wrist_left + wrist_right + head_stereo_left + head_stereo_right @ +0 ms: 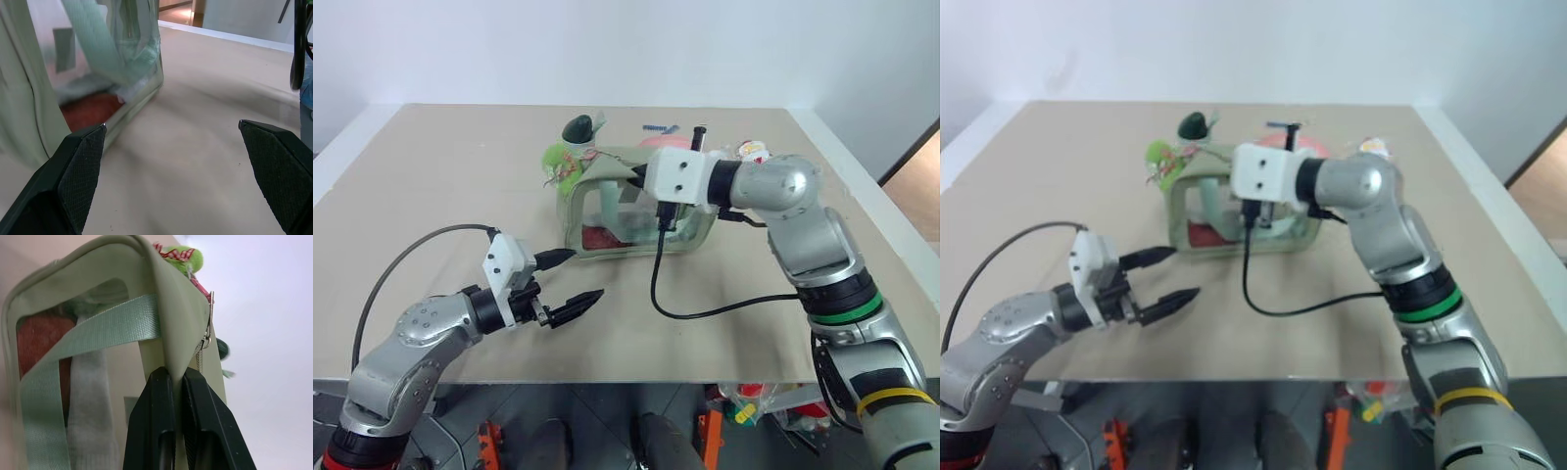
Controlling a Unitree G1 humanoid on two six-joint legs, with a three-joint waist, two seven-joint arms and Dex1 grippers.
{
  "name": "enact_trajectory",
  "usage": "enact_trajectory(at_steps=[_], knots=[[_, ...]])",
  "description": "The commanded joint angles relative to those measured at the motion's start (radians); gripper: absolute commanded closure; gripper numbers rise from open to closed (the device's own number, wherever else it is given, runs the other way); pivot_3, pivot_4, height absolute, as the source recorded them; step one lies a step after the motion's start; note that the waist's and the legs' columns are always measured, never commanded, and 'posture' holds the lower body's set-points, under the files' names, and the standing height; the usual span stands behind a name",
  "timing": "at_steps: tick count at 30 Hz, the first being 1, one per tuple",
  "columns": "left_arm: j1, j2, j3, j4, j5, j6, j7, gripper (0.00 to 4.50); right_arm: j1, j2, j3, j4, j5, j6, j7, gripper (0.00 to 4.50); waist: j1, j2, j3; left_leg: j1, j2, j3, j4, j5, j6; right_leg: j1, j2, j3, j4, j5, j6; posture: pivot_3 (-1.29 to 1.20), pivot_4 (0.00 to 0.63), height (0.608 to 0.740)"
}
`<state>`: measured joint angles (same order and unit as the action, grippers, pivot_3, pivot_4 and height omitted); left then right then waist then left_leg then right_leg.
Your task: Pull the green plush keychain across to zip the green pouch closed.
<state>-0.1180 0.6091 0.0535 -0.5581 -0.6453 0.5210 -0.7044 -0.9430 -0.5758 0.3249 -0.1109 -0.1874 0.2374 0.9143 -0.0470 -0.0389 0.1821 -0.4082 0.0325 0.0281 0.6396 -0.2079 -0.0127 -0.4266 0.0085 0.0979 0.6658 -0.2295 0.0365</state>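
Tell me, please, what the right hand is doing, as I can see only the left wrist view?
Observer: The right hand is shut on a fold of the green pouch, at its top edge.
Operator: Where is the green plush keychain?
Observer: The green plush keychain sits at the pouch's top corner on the robot's left, in neither hand.
Operator: Is anything behind the pouch?
Observer: A small red-and-white toy lies behind it, toward the robot's right.
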Motion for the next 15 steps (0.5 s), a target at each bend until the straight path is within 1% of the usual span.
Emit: enact_trajectory(at_steps=[1, 3, 4, 6, 9, 10, 11, 12, 13, 15], knots=[[0.003, 0.004, 0.058, -0.025, -0.014, -0.021, 0.007, 0.0, -0.024, 0.0, -0.021, -0.07, 0.004, 0.019, 0.008, 4.43, 0.0, 0.0, 0.0, 0.0, 0.0, 0.0, 0.0, 0.0, 0.0, 0.0, 0.0, 0.0, 0.0, 0.0, 0.0, 0.0, 0.15, 0.74], [-0.001, -0.003, 0.069, -0.034, -0.022, -0.021, 0.013, 0.0, -0.005, -0.007, -0.034, -0.108, 0.036, 0.063, 0.036, 4.43, 0.0, 0.0, 0.0, 0.0, 0.001, -0.001, 0.0, 0.0, 0.0, 0.0, 0.001, -0.001, 0.0, 0.0, 0.0, 0.0, 0.15, 0.74], [-0.002, -0.005, 0.07, -0.038, -0.021, -0.023, 0.015, 0.0, 0.004, -0.011, -0.042, -0.126, 0.051, 0.083, 0.048, 3.74, 0.0, 0.0, 0.0, 0.0, 0.001, -0.001, 0.0, 0.0, 0.0, 0.0, 0.001, -0.001, 0.0, 0.0, 0.0, 0.0, 0.15, 0.74], [-0.014, -0.007, 0.067, -0.053, -0.041, -0.006, 0.02, 0.0, 0.021, -0.02, -0.07, -0.173, 0.098, 0.138, 0.072, 3.09, 0.0, 0.0, 0.0, 0.0, 0.001, -0.001, 0.0, 0.0, 0.0, 0.0, 0.001, -0.002, 0.0, 0.0, 0.0, 0.0, 0.15, 0.74], [-0.027, -0.005, 0.042, -0.084, -0.066, 0.021, 0.025, 0.0, 0.038, -0.011, -0.141, -0.249, 0.228, 0.278, 0.1, 2.05, 0.0, 0.0, 0.0, 0.0, 0.001, -0.002, 0.0, 0.0, 0.0, 0.0, 0.001, -0.002, 0.0, 0.0, 0.0, 0.0, 0.15, 0.74], [-0.027, -0.003, 0.035, -0.09, -0.068, 0.024, 0.024, 0.0, 0.04, 0.001, -0.172, -0.266, 0.271, 0.324, 0.094, 1.62, 0.0, 0.0, 0.0, 0.0, 0.001, -0.001, 0.0, 0.0, 0.0, 0.0, 0.001, -0.002, 0.0, 0.0, 0.0, 0.0, 0.15, 0.74], [-0.026, -0.001, 0.032, -0.093, -0.069, 0.026, 0.023, 0.0, 0.041, 0.007, -0.19, -0.277, 0.3, 0.356, 0.086, 1.37, 0.0, 0.0, 0.0, 0.0, 0.001, -0.002, 0.0, 0.0, 0.0, 0.001, 0.001, -0.002, 0.0, 0.0, 0.0, 0.0, 0.15, 0.74], [-0.025, 0.003, 0.03, -0.098, -0.073, 0.03, 0.019, 0.0, 0.041, 0.005, -0.225, -0.284, 0.348, 0.391, 0.091, 1.04, 0.0, 0.0, 0.0, 0.0, 0.001, -0.001, 0.0, 0.0, 0.0, 0.001, 0.001, -0.002, 0.0, 0.0, 0.0, 0.0, 0.15, 0.74], [-0.023, 0.008, 0.028, -0.104, -0.078, 0.033, 0.013, 0.0, 0.039, -0.002, -0.258, -0.285, 0.386, 0.413, 0.095, 0.61, 0.0, 0.0, 0.0, 0.0, 0.001, -0.001, 0.0, 0.0, 0.0, 0.001, 0.001, -0.002, 0.0, 0.0, 0.0, 0.0, 0.15, 0.74], [-0.034, 0.017, 0.025, -0.109, -0.097, 0.046, 0.0, 0.0, 0.021, -0.014, -0.352, -0.24, 0.458, 0.452, 0.078, 0.03, 0.0, 0.0, 0.0, 0.001, 0.001, -0.002, 0.0, 0.0, 0.0, 0.001, 0.001, -0.002, 0.0, 0.001, 0.0, 0.0, 0.15, 0.74]])
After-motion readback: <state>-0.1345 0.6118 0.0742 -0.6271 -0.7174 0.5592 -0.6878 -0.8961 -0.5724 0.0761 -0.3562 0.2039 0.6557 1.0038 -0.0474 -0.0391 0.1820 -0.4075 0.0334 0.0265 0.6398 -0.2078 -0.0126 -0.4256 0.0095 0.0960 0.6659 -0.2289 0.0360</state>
